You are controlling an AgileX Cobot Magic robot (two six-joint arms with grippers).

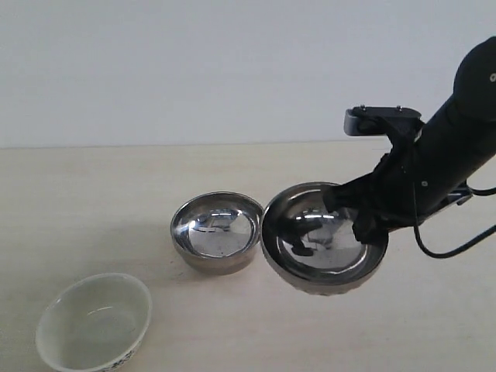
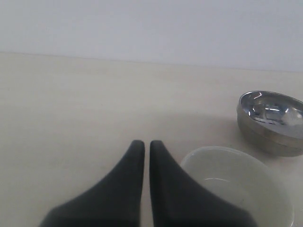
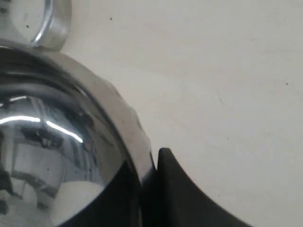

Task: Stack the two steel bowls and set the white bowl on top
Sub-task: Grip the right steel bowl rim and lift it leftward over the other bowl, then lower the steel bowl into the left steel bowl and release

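One steel bowl [image 1: 216, 230] rests on the table near the middle. The second steel bowl [image 1: 324, 239] is tilted and lifted just to its right, rims nearly touching; my right gripper [image 1: 358, 214] is shut on its right rim [image 3: 142, 151], one finger inside, one outside. That other steel bowl shows at a corner of the right wrist view [image 3: 33, 21]. The white bowl [image 1: 94, 322] sits at the front left, with a dark blue pattern low on its wall. My left gripper [image 2: 147, 144] is shut, empty, beside the white bowl [image 2: 239, 184], with a steel bowl [image 2: 271, 120] further off.
The pale wooden table [image 1: 93, 201] runs back to a white wall. Black cables [image 1: 457, 248] hang from the right arm over the table's right side.
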